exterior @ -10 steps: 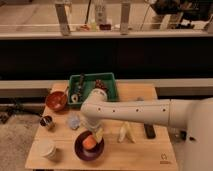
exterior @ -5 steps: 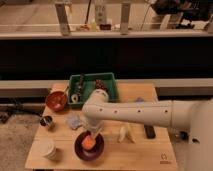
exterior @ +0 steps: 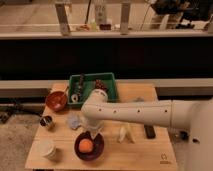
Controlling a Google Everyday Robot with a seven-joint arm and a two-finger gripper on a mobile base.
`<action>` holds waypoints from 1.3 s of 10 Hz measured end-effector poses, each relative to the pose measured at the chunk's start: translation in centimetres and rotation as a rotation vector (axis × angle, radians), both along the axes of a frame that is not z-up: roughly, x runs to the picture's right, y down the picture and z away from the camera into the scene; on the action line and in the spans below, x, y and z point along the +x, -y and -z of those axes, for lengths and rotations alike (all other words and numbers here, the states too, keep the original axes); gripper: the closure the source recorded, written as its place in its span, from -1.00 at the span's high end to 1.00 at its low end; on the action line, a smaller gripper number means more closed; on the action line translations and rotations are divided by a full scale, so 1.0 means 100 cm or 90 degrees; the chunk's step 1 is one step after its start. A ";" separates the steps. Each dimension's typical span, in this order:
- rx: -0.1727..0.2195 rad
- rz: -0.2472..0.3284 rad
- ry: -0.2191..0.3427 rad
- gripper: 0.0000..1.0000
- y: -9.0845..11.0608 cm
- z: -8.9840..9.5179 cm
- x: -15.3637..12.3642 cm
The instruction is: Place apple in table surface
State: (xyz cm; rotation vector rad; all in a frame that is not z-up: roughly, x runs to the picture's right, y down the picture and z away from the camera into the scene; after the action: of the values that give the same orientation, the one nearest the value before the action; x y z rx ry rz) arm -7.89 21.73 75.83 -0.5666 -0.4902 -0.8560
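The apple (exterior: pixel 86 145), small and orange-red, lies on a dark maroon plate (exterior: pixel 97 151) near the front left of the light tan table surface (exterior: pixel 145 152). My white arm reaches in from the right and bends down over the plate. My gripper (exterior: pixel 94 134) hangs just above and slightly behind the apple, at the plate's back rim. I cannot tell whether it touches the apple.
A green tray (exterior: pixel 102 90) with items stands at the back. A reddish-brown bowl (exterior: pixel 56 101) sits at the left, with a small dark can (exterior: pixel 47 122) in front of it. A white cup (exterior: pixel 48 148) stands front left. A banana (exterior: pixel 123 133) and a black object (exterior: pixel 149 131) lie right of the plate.
My arm has stayed still over the plate. The apple stays on the plate.
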 end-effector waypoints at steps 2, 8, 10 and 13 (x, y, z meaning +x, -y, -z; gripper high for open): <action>-0.005 0.008 0.007 -0.02 -0.003 0.004 0.000; -0.017 0.037 0.035 0.12 -0.016 0.018 -0.001; -0.022 0.039 0.035 0.12 -0.020 0.018 0.000; -0.032 0.040 0.031 0.12 -0.026 0.016 -0.001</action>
State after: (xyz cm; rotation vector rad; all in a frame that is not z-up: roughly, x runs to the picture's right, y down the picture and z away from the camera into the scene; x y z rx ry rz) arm -7.95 24.28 74.24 -0.6109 -0.5410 -0.9215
